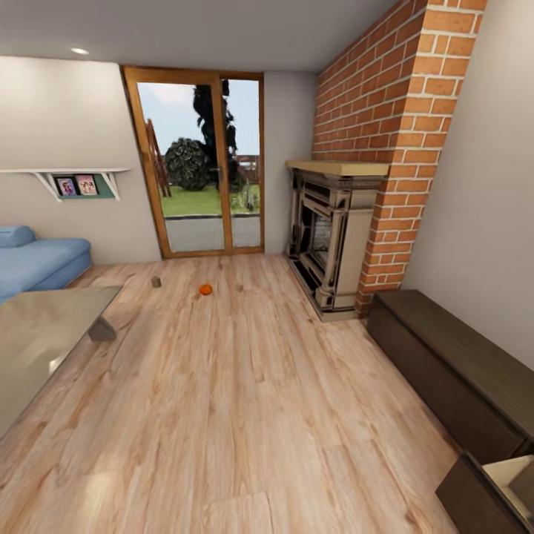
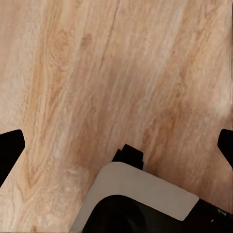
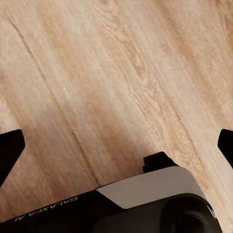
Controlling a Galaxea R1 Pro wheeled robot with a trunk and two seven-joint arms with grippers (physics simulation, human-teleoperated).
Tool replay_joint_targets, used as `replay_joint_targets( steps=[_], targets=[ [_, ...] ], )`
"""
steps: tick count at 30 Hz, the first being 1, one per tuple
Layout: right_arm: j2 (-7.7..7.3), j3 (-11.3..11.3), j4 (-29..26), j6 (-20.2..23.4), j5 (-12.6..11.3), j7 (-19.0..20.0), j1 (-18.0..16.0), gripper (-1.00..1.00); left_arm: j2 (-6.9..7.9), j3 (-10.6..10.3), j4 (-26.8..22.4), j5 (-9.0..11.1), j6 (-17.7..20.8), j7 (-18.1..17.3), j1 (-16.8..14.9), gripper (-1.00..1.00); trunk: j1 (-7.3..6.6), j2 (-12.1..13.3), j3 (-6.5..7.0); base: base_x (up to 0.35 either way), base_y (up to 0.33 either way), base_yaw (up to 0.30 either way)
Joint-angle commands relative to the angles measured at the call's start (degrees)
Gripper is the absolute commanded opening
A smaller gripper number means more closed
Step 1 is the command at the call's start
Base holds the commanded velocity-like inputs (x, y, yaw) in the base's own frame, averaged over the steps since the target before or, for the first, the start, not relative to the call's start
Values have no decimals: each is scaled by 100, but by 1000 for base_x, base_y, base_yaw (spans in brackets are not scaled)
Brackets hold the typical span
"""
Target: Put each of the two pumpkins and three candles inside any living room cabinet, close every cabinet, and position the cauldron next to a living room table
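Both your left gripper [image 2: 116, 145] and right gripper [image 3: 116, 145] hang spread wide over bare floor [image 1: 245, 400], holding and touching nothing.

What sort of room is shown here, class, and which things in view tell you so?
Most likely a living room: a blue sofa, a brick fireplace, a low glossy grey table and a wooden floor bearing a small pumpkin.

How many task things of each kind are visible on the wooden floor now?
Pumpkin: 1
Candle: 1
Total: 2
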Motion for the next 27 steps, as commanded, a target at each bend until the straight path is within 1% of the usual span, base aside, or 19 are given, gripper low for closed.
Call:
replay_joint_targets(
  steps=[1, 5, 27],
  targets=[
    [5, 42, 18, -24, -33, -9, -8, 100, -3, -50, -2, 66, -11, 16, -2, 100, 3, -3, -6, 321, 0, 0],
    [5, 38, 14, -24, -46, -29, -8, 100, -14, -50, -2, 131, -31, 14, 23, 100, 3, -3, -6, 323, 0, 0],
    [5, 38, 14, -22, -40, 2, -8, 100, -14, -50, -2, 127, -76, 6, 230, 100, 3, -3, -6, 323, 0, 0]
  ],
)
